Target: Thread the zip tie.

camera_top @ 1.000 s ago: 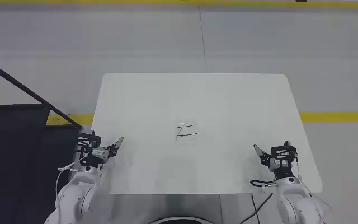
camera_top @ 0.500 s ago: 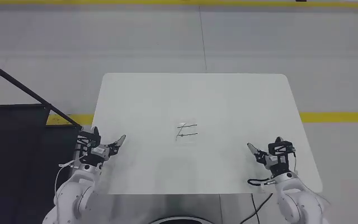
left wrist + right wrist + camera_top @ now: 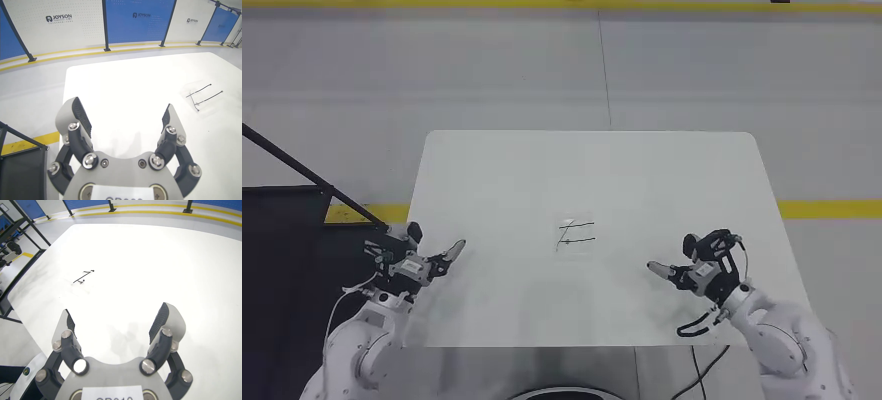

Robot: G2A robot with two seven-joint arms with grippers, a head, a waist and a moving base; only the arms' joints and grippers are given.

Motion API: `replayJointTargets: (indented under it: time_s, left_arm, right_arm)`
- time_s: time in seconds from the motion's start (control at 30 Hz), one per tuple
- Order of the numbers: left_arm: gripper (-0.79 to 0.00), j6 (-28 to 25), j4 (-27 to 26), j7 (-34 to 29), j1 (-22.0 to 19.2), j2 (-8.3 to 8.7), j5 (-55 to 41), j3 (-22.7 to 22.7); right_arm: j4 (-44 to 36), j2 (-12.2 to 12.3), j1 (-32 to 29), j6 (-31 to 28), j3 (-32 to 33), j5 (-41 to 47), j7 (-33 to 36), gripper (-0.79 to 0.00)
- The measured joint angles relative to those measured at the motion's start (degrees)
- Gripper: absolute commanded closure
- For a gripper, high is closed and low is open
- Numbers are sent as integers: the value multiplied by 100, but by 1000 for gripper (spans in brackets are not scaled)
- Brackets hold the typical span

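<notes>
Zip ties (image 3: 577,240) lie on the table (image 3: 672,170), near its middle.

- The left arm (image 3: 370,338) comes up at the near left corner of the desk (image 3: 662,170), with its wrist just over the desk's left edge.
- The left pincer (image 3: 449,255) points right and a little far, high above the desk. Its jaws stand wide apart and empty, the ribbed black pads (image 3: 83,117) facing each other.
- The right arm (image 3: 777,335) comes up at the near right corner and angles in toward the left.
- The right pincer (image 3: 670,264) hangs over the near right part of the desk, pointing left. Its jaws are spread wide and empty, the pads (image 3: 157,321) bare.
</notes>
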Motion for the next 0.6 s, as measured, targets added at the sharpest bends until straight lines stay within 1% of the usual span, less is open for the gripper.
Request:
replayJointTargets:
  time_s: [0.03, 0.1, 0.47, 0.53, 0.6]
  left_arm:
    - [-785, -76, -4, 13, 7, 2, 0, -3]
    - [-785, -67, -6, 18, 8, 3, 0, -4]
    - [-785, -77, -12, -5, 0, 1, -27, 18]
    - [-785, -143, -4, -92, -50, -6, -199, 57]
    - [-785, -139, 4, -247, -139, -19, -531, 84]
  right_arm:
    - [25, 4, 52, -3, -24, 119, 132, -785]
    - [48, 14, 130, 116, -12, 219, 333, -785]
    - [48, 13, 120, 113, -22, 227, 287, -785]
    - [134, 15, 143, -3, -86, 347, 238, -785]
    - [274, 21, 273, -124, -192, 460, 338, -785]
